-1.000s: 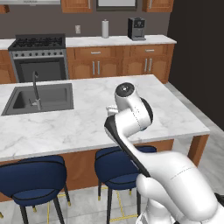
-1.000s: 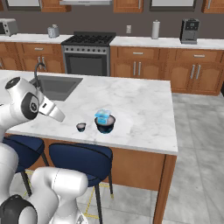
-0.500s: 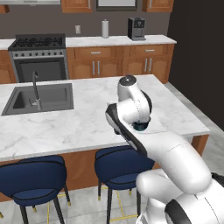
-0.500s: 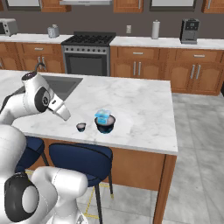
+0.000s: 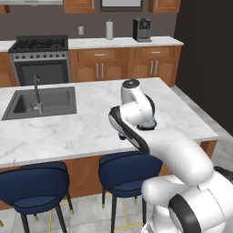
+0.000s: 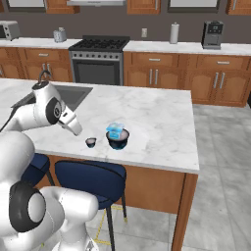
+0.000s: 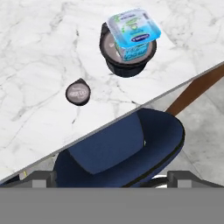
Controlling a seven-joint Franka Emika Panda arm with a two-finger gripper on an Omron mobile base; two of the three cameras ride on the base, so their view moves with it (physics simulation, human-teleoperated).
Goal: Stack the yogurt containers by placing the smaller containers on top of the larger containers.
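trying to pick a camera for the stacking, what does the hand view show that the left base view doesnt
Hand view alone: the pale top of the tiny dark cup, the light-blue cup sitting on the wide dark tub, and the printed lid of the light-blue cup. Left base view alone: the sink, stove and coffee machine. Both: the tiny dark cup, partly hidden by the arm in the left base view, the marble counter and a blue stool.
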